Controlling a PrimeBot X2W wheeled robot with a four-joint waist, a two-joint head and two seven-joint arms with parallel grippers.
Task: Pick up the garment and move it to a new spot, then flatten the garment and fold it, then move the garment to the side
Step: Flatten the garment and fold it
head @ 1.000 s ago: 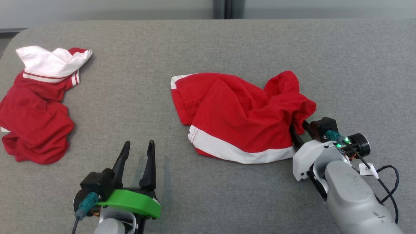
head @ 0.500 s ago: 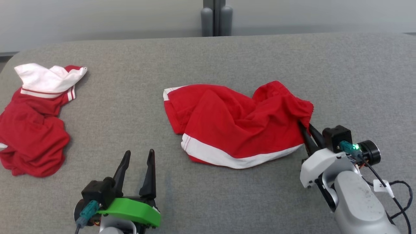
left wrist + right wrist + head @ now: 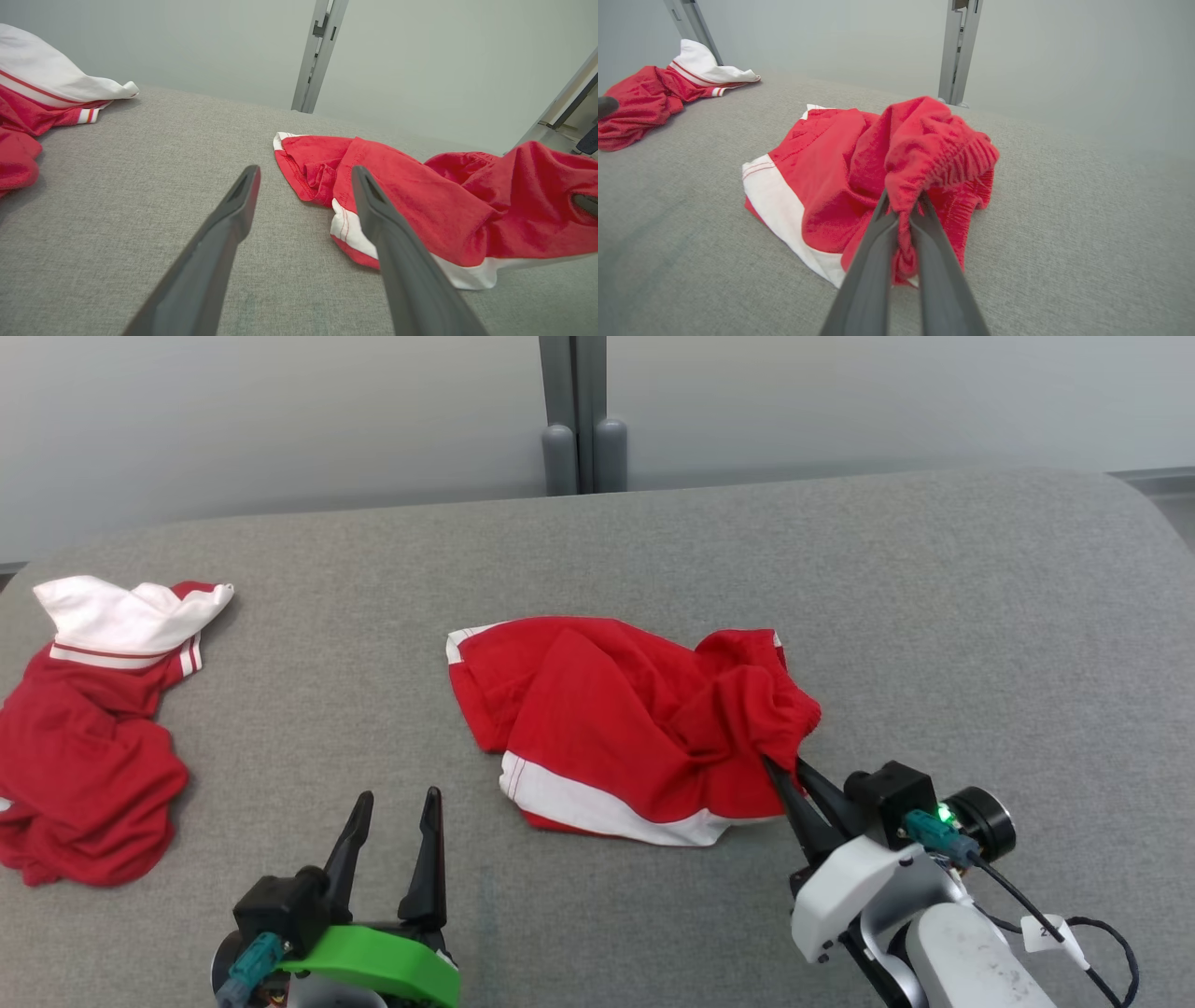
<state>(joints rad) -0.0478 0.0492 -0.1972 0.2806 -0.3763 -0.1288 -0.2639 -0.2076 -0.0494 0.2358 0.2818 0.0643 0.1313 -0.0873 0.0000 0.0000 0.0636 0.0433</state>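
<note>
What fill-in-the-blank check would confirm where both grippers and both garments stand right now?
The bunched edge of the middle garment is pinched between the fingers of the robot's ____ arm.
The left gripper has its jaws ____, holding nothing.
The second garment lies crumpled near the ____ edge of the grey surface.
The middle garment's hem band is ____.
Missing words: right; open; left; white.

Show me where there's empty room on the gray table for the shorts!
Biggest bare patch: the right side of the gray table, beyond the red shorts. Another lies between the shorts and the second red garment at the left, ahead of the left gripper. Crowded: the middle, where the right gripper pinches the shorts.
</note>
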